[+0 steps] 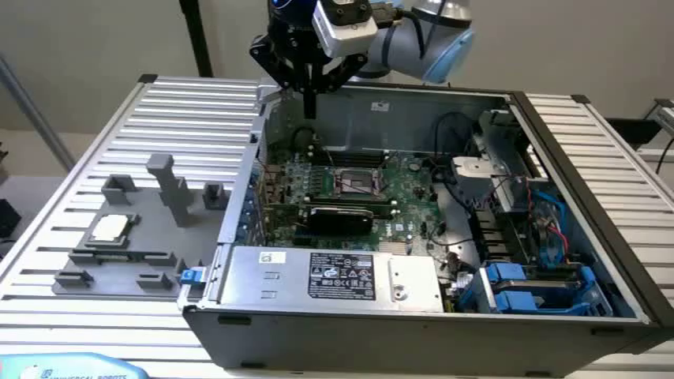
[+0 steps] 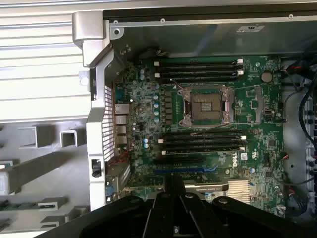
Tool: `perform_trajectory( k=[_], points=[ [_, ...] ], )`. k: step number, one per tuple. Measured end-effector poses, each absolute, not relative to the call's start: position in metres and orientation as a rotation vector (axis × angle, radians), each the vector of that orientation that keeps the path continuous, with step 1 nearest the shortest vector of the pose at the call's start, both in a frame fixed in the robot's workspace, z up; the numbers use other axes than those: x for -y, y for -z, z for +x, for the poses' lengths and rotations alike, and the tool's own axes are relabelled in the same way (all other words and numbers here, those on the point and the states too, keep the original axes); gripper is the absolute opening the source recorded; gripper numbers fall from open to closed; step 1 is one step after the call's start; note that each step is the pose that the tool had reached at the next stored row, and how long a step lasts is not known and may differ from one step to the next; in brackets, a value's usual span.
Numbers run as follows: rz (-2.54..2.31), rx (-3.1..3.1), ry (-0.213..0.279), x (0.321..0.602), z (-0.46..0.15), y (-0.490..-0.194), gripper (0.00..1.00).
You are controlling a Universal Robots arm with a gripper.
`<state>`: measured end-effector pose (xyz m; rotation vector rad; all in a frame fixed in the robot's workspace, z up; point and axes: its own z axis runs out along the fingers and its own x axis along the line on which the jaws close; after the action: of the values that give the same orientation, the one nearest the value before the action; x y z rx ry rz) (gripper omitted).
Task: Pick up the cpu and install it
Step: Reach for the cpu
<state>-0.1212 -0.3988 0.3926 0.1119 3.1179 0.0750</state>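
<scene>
**Claw closed above the open case, cpu on the fixture plate**

Nearest in the exterior view, a pale blue item with printed lettering point(image 1: 72, 369) lies at the front edge of the slatted metal desk point(image 1: 189, 103). Behind it stands an open computer case point(image 1: 421, 332). Its silver power supply point(image 1: 337, 276) runs along the front, and blue drive caddies point(image 1: 526, 290) sit at the exterior view's right.

At the exterior view's left, outside the case, a grey fixture plate point(image 1: 158, 245) rests on the desk. The cpu point(image 1: 110, 228) lies flat on it, silvery top up, among grey blocks and posts. It is well apart from the claw.

Further back, the green motherboard point(image 1: 395, 185) lies on the floor of the case. The cpu socket point(image 1: 358, 183) sits near the board's middle. In the wrist view the socket point(image 2: 208, 106) shows a dark square centre inside a metal frame, with rows of black memory slots point(image 2: 198, 69) on either side of it.

The claw point(image 1: 309, 113) hangs from the arm over the open case, above the board and clear of it. Its dark fingers point(image 1: 309, 99) are drawn together to a point, with nothing seen between them. In the wrist view the claw point(image 2: 173, 191) is likewise closed.
</scene>
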Motion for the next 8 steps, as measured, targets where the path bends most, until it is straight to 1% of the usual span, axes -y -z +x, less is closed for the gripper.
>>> perform_trajectory(
  k=[8],
  points=[
    [0.112,-3.118,-0.075,0.3988,-0.1212,-0.3926,0.11]
  ],
)
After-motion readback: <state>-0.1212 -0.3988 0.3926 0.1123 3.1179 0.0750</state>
